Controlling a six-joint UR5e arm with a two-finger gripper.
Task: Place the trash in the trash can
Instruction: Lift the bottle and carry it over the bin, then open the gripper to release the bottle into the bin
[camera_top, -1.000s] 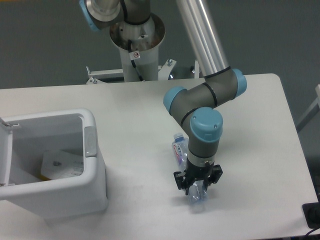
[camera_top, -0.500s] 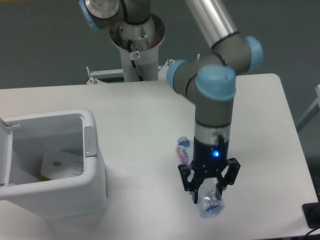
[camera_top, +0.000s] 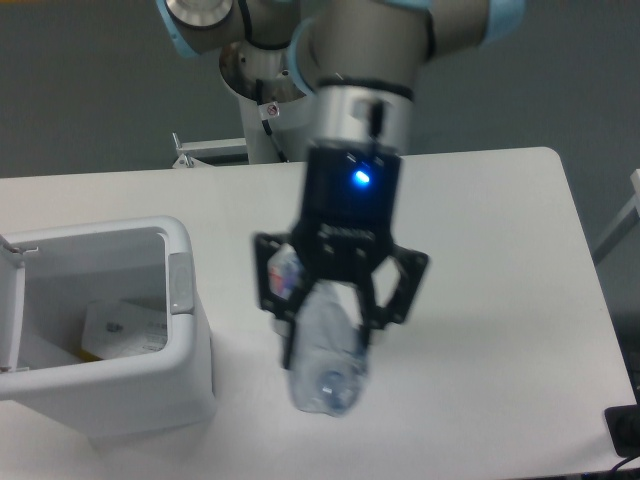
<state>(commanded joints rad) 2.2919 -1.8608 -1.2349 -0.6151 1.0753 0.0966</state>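
Right up front, nearest the cam, the crushed clear bottle (camera_top: 325, 350) hangs bottom-end toward the lens, blurred, w/ the red-white label end (camera_top: 287, 275) tucked up behind the black linkage. Gripper (camera_top: 338, 312) has its two black fingers pinching the bottle's mid-body from either side, outer links flared out L and R; the bottle is off the table (camera_top: 500, 300), held in the air above it. Blue LED glows on the black gripper body (camera_top: 357, 180), and above that sits the silver wrist of the arm (camera_top: 365, 60), filling the top centre of the view. To the cam's left, near the front edge of the table, stands the white trash can (camera_top: 110, 390), lid (camera_top: 8, 300) swung open at its left side, grey latch (camera_top: 181, 282) on the rim facing the gripper. Inside the can lies smth white and flat w/ a bit of yellow showing under it (camera_top: 120, 330); can't tell what exactly. Bottle and can are near but apart, not touching. Farther back, arm base column (camera_top: 268, 110) rises behind the table's far edge, against a dark grey floor.
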